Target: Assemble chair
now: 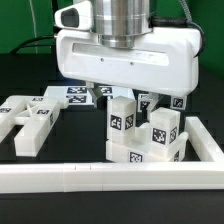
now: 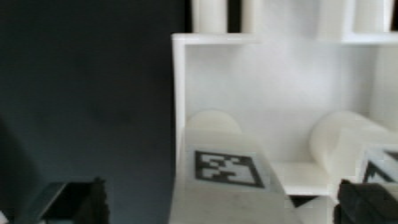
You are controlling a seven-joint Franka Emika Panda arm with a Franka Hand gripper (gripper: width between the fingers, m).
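The chair stands partly joined in the exterior view: a blocky white cluster (image 1: 145,135) of tagged pieces against the rail. Two upright tagged bars rise from it, one (image 1: 121,113) directly under my gripper (image 1: 122,100). In the wrist view the tray-like seat (image 2: 249,85) lies beyond these bars. The nearer bar (image 2: 228,160) shows its tag between my dark fingers (image 2: 80,203). My gripper (image 2: 228,205) is open, with a gap on each side of the bar, touching nothing.
Loose white chair pieces (image 1: 25,122) lie at the exterior view's left, with more tagged pieces (image 1: 72,95) behind them. The long white L-shaped rail (image 1: 100,178) runs along the front and turns back at the right. The table is black.
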